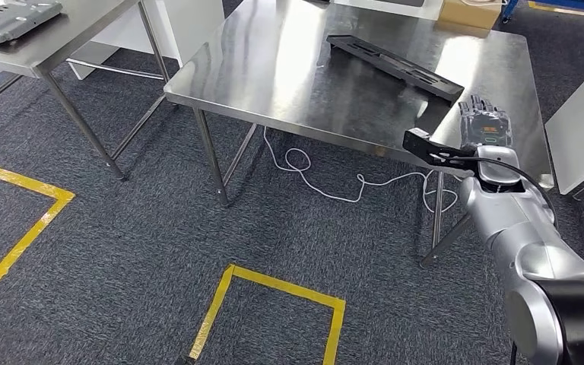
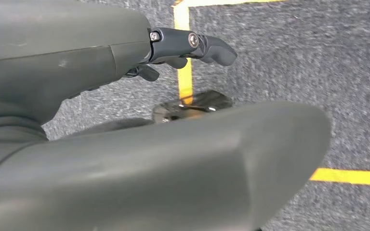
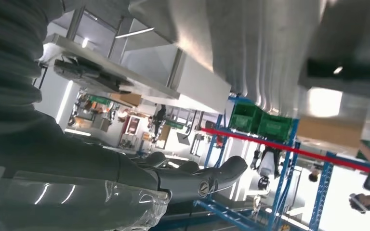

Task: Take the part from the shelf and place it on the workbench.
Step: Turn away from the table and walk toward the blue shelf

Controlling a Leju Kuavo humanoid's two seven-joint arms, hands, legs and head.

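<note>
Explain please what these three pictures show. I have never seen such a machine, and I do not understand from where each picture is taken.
This is a humanoid robot. One picture looks down from its head; the other two come from cameras at its wrists. In the head view its silver right arm reaches to a steel workbench, and the right hand is flat over the edge, fingers extended, holding nothing. A long black part lies on the bench. The left hand hangs over grey carpet with yellow tape; whether it holds anything is unclear. The right wrist view is turned.
</note>
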